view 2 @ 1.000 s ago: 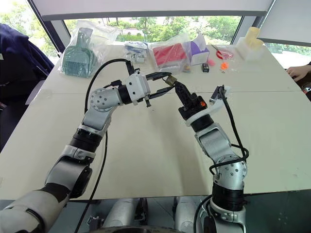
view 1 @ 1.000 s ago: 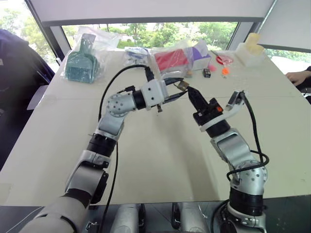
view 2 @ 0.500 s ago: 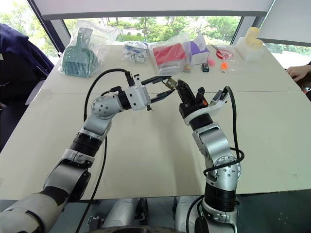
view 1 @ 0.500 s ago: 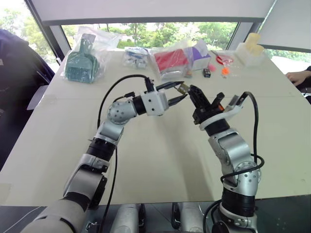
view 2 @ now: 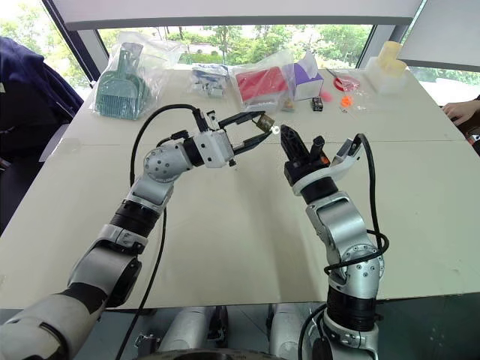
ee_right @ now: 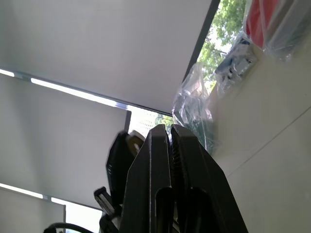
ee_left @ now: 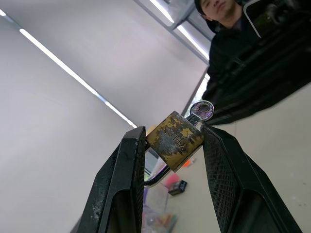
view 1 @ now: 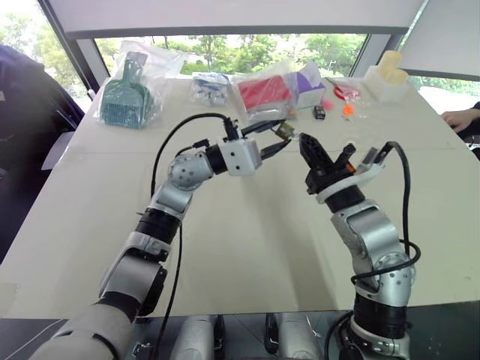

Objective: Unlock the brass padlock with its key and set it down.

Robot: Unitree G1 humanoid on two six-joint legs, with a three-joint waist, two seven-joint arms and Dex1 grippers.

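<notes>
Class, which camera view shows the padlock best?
The left wrist view: the padlock sits large between the left hand's fingers, key in it. Both eye views show it as a speck; the right wrist view hides it.

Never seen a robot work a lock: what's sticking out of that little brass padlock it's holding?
A silver key stands in the brass padlock, pinched by the left gripper. The key's blade is hidden inside the lock body.

Bright daylight thru far windows (view 1: 225, 49), blown out w/ glare; table (view 1: 247, 247) evenly lit, soft shadows; head views sharp, edges bowed.
</notes>
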